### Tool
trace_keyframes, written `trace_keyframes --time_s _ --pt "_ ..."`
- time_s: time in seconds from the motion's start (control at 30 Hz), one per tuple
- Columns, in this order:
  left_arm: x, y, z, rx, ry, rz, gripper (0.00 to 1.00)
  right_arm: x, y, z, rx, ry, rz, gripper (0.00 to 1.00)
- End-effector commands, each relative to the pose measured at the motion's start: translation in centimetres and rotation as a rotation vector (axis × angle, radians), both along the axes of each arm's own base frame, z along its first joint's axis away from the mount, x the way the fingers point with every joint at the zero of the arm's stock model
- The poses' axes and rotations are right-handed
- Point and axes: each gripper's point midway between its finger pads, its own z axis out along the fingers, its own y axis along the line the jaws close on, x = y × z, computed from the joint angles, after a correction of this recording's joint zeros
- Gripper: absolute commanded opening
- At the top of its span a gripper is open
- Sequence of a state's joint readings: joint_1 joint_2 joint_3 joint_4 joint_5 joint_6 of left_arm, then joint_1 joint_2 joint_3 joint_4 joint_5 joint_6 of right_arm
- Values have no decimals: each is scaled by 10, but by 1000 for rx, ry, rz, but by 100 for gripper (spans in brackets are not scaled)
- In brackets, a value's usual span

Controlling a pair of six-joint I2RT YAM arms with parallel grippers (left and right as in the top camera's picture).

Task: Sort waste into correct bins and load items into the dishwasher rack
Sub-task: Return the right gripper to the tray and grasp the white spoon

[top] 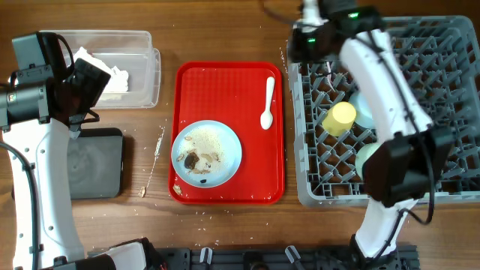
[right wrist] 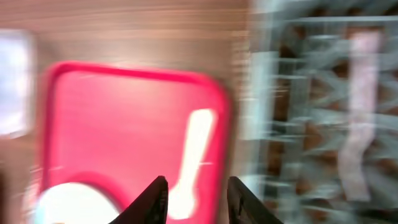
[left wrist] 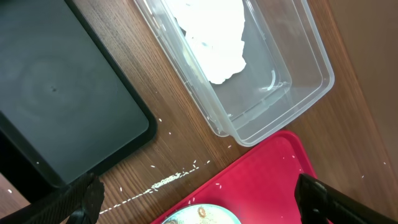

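The sorting is partly done. Crumpled white paper napkins [top: 105, 71], soft and creased, lie in the clear box [top: 146, 90], a thin-walled glossy plastic bin with rounded corners up and to the left of the red tray [top: 187, 82]. Right of the red tray, the grey dishwasher rack [top: 450, 67], a stiff lattice of upright pegs, already carries the small yellow cup [top: 339, 118] and two pale blue-green bowls [top: 367, 159], the bowls partly hidden by the right arm. What is left sits on the red tray: the round light blue plate [top: 225, 146], smooth and shallow, with brown and white food scraps [top: 199, 160] on it, and the white plastic spoon [top: 268, 103] near the tray's right edge. Rice-like crumbs [left wrist: 168, 180] are scattered on the wood-grain worktop [top: 225, 30] just left of the tray. The matte black tray [top: 101, 161], further left, shows nothing on its visible part, and no red wrapper is in view. The left gripper [left wrist: 199, 196] hangs wide open and empty left of the red tray. The right gripper [right wrist: 197, 196], in a blurred view, has its fingers parted and empty over the rack's left edge.
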State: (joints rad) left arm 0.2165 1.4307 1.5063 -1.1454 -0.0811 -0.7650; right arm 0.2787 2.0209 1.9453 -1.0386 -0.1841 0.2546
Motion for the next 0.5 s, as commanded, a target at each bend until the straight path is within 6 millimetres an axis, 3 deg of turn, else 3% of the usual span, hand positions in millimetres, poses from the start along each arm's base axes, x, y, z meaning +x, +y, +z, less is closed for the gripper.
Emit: trace_keyframes --time_s 0.0,0.17,0.33,0.47 --pt "0 4 -2 10 9 10 100 -14 33 -14 -38 33 -187 36" --pt "0 4 -2 11 9 10 100 -29 54 -76 -173 118 -276 39" --pt "-1 4 -2 10 10 10 100 -38 48 -132 -236 247 -274 44" --pt "0 4 -2 11 9 10 100 -41 40 -161 -258 311 -275 44"
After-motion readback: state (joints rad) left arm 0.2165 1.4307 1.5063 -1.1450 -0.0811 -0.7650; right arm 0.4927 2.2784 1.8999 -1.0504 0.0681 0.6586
